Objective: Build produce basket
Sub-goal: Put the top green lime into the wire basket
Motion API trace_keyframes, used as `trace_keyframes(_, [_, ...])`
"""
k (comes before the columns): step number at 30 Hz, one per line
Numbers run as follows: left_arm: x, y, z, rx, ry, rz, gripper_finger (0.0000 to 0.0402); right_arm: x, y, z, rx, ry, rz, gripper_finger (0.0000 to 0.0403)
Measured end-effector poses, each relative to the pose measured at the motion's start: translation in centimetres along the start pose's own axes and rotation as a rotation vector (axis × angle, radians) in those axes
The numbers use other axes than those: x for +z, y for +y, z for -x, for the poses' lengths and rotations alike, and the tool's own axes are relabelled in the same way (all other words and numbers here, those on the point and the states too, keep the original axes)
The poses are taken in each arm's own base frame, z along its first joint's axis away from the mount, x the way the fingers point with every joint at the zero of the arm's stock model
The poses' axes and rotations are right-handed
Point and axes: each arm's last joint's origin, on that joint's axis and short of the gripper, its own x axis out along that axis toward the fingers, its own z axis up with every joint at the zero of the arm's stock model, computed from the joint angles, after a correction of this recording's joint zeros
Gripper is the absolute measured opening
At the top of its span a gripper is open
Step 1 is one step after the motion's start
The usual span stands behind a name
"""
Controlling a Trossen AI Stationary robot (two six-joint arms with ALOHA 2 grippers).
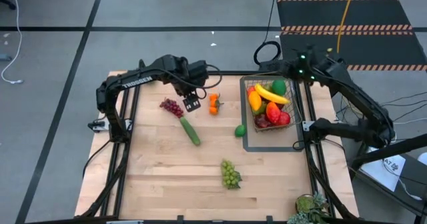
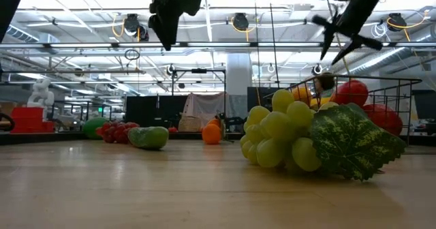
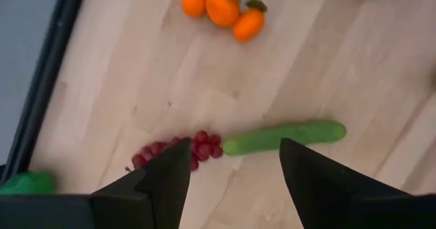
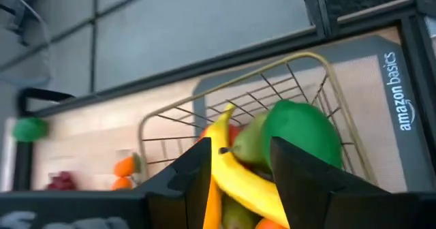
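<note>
I noted the table (image 1: 167, 177) as pale wood planking inside a dark frame. At its far right corner, a flat grey mat (image 1: 267, 144) carried the basket (image 1: 291, 121), a small rectangular cage of thin wire. It held a curved yellow banana (image 1: 270, 94), a green pear (image 1: 279, 87), red apples (image 1: 280, 114) and an orange-yellow mango (image 1: 255, 101). The right wrist view alone showed me the printed lettering on the mat.

The right gripper (image 4: 237, 162) hung over the basket, fingers partly apart and empty. The left gripper (image 3: 230, 159) hovered over the table's far middle, fingers spread, holding nothing.

Loose produce lay on the wood: a smooth cucumber (image 1: 190, 131), knobbly purple grapes (image 1: 171, 107) touching its end, green grapes (image 1: 231, 175) near the front, three oranges (image 1: 214, 104) and a lime (image 1: 240, 131). Only the low view showed the green grapes' veined leaf (image 2: 354, 144).
</note>
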Motion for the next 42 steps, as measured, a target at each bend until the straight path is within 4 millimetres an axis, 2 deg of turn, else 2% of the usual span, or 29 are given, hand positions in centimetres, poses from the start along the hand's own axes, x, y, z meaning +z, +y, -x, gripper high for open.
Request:
trace_keyframes(6, [0.5,2.9,-0.1,0.002,-0.027,0.067,0.0223,-1.3,-0.3,3.7,0.138,-0.045,0.058,0.0143])
trace_keyframes(11, [0.3,6.4,-0.1,0.015,-0.007,0.197,0.0223,-2.1,-0.5,5.3,0.204,-0.071,0.143,0.0143])
trace_keyframes(16, [-0.2,10.0,-0.1,-0.027,-0.002,0.239,0.0223,-2.4,-0.5,5.7,0.241,-0.06,0.209,0.0143])
trace_keyframes(21, [-1.6,13.7,0.0,-0.014,0.054,0.291,0.0223,-2.6,-0.2,5.5,0.271,-0.031,0.312,0.0143])
trace_keyframes(27, [-3.4,18.8,-2.2,0.038,0.175,0.488,0.0223,-2.4,0.2,5.0,0.271,-0.052,0.494,0.0144])
trace_keyframes(30, [-4.8,20.4,-3.7,0.054,0.26,0.438,0.0223,-2.3,0.4,4.9,0.293,-0.058,0.554,0.0144])
trace_keyframes(33, [-6.2,21.3,-5.6,0.146,0.399,0.273,0.0223,-2.4,0.6,4.9,0.354,-0.023,0.601,0.0144])
trace_keyframes(36, [-7.1,22.0,-6.6,0.221,0.499,0.123,0.0223,-2.4,0.8,5.0,0.397,-0.018,0.64,0.0144])
trace_keyframes(39, [-7.4,22.7,-8.0,0.274,0.501,0.042,0.0223,-2.2,1.1,4.9,0.413,-0.041,0.632,0.0144])
trace_keyframes(42, [-7.7,23.3,-9.5,0.275,0.467,0.036,0.0228,-1.8,1.6,5.1,0.456,-0.086,0.585,0.0144])
